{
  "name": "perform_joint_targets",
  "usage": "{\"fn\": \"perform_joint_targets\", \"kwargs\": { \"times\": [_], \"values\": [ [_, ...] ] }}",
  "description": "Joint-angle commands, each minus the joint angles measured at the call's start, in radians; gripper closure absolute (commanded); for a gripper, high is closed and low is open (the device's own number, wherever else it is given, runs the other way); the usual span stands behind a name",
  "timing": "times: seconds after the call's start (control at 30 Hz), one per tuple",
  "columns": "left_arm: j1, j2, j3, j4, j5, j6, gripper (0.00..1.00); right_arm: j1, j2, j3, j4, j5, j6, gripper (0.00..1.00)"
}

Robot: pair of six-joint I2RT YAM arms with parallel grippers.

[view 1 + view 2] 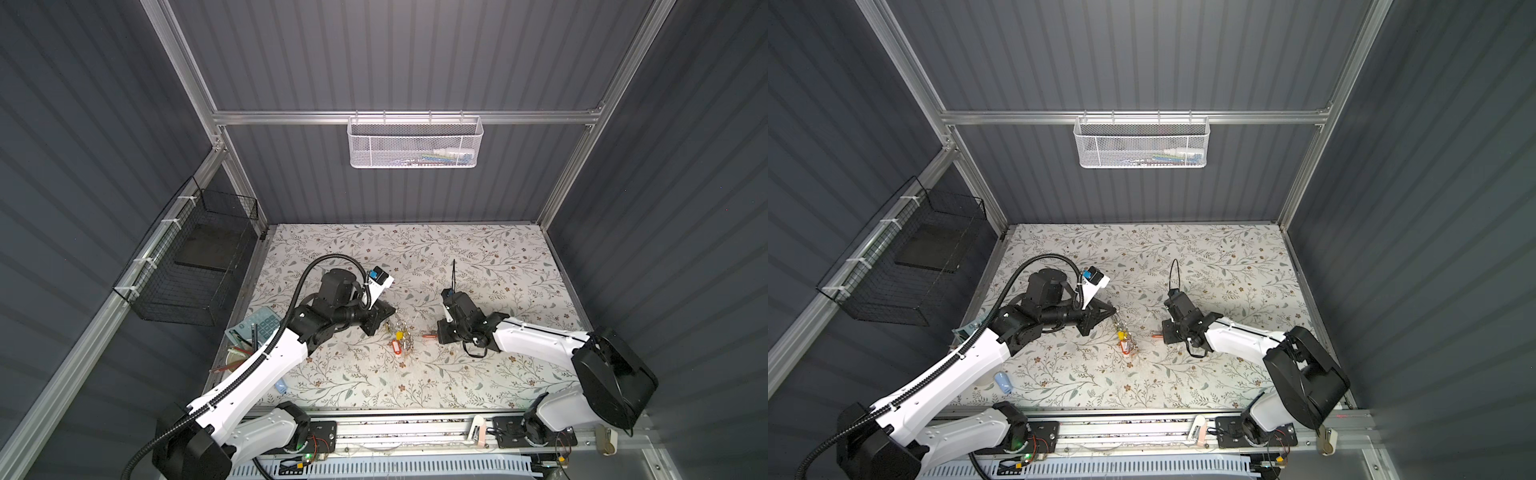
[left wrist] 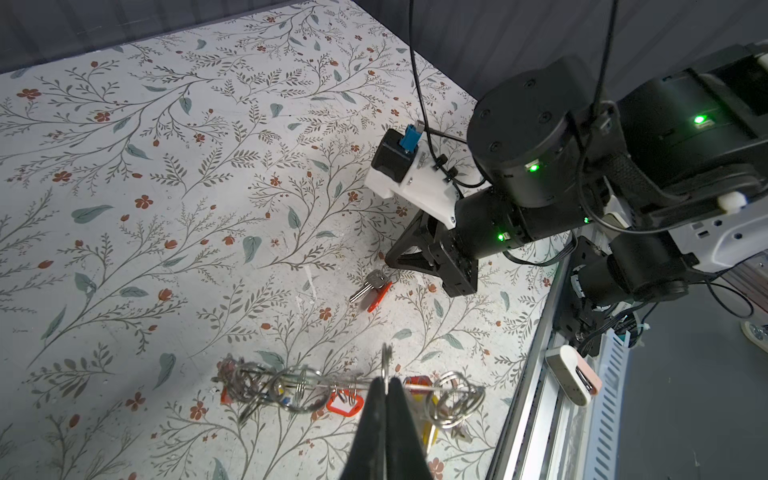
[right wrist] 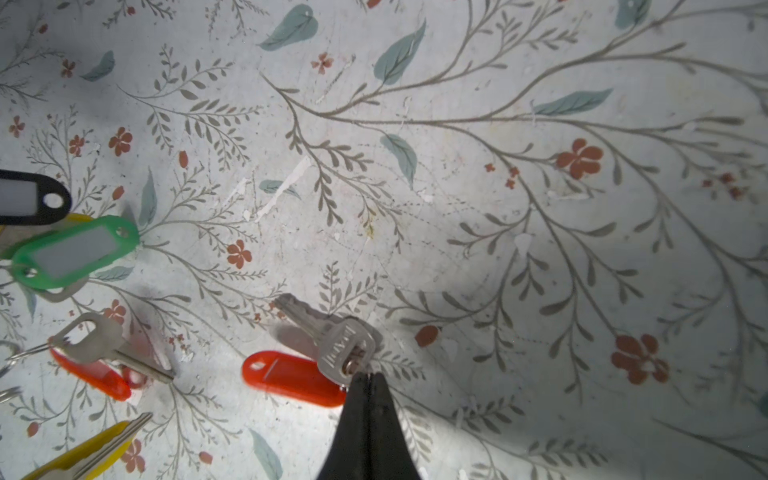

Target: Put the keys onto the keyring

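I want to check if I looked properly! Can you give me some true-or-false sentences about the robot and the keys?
1. The right gripper is shut on the keys. True.
2. The keys' tag is blue. False: the tag is orange-red.
3. The left gripper pinches the keyring. True.
4. The keys already hang on the keyring. False: they are apart from it, in the right gripper.
5. A white mesh basket hangs from the rail at the back. True.
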Motion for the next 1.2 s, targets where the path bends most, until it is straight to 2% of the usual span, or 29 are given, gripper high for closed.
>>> {"fn": "perform_joint_targets", "kwargs": {
  "times": [0.0,0.13,0.43,0.8,1.0,1.17],
  "values": [
    [-0.003,-0.025,0.000,0.031,0.030,0.020,1.00,-0.010,0.018,-0.015,0.025,-0.025,0.019,1.00],
    [-0.004,-0.021,0.001,0.030,0.033,0.022,1.00,-0.012,0.019,-0.027,0.043,-0.034,0.021,1.00],
    [-0.004,-0.019,0.001,0.029,0.034,0.022,1.00,-0.017,0.018,-0.030,0.059,-0.064,0.024,0.88],
    [-0.004,-0.023,0.002,0.030,0.035,0.022,1.00,-0.016,0.034,-0.026,0.044,-0.069,0.027,0.80],
    [-0.004,-0.021,0.001,0.031,0.042,0.020,1.00,-0.018,-0.011,-0.044,0.040,-0.050,0.044,0.71],
    [-0.004,-0.020,0.001,0.031,0.044,0.020,1.00,-0.024,-0.034,-0.066,0.054,-0.102,0.100,0.63]
  ]
}}
